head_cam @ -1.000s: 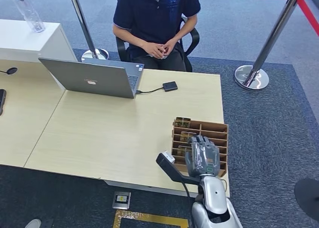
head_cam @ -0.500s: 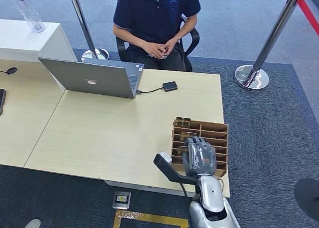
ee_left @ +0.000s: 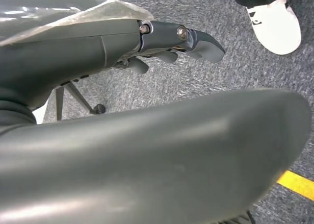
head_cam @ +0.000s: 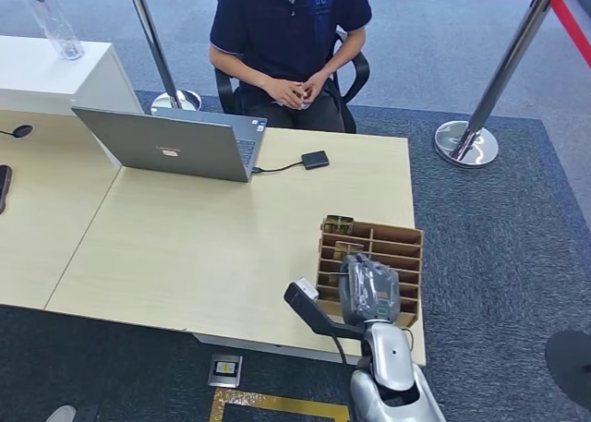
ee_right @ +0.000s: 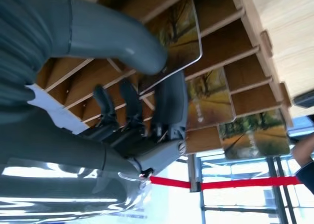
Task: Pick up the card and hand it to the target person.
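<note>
desk (head_cam: 209,247) | card (ee_right: 177,37) in rack (head_cam: 397,247) | pinched by right hand (ee_right: 148,101)

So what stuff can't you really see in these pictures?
- The card under the right hand: head view, the hand covers it and the rack slots below.
- Whether the thumb and fingers truly pinch that card: right wrist view, the contact is hidden.
- The person: head cut off by the top edge.
- The left hand: left wrist view, its own blurred grey thumb blocks part of it.
</note>
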